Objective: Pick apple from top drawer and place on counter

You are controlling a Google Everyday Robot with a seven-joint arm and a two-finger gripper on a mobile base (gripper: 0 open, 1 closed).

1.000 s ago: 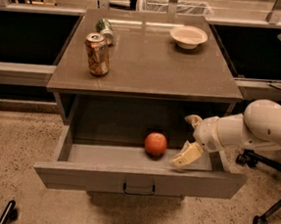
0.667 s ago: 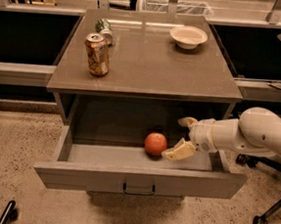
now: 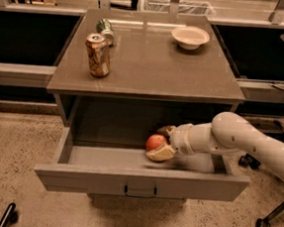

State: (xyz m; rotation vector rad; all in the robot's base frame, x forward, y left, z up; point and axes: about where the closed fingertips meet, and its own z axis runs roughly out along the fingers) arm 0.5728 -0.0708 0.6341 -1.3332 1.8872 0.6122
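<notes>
The red-orange apple [image 3: 153,141] lies in the pulled-out top drawer [image 3: 101,178], right of its middle. My gripper [image 3: 163,142] reaches into the drawer from the right on a white arm. Its two cream fingers stand on either side of the apple, one behind it [image 3: 167,130] and one in front [image 3: 159,153]. They look spread around the fruit, and the apple rests on the drawer floor. The grey-brown counter [image 3: 151,66] is the cabinet top right above the drawer.
On the counter an upright soda can [image 3: 98,55] stands at the left, a green can [image 3: 105,30] lies behind it, and a cream bowl [image 3: 190,36] sits at the back right. A wheeled chair base [image 3: 264,223] stands at the right on the floor.
My gripper has moved left inside the drawer, from beside the apple to around it. The apple has stayed where it was.
</notes>
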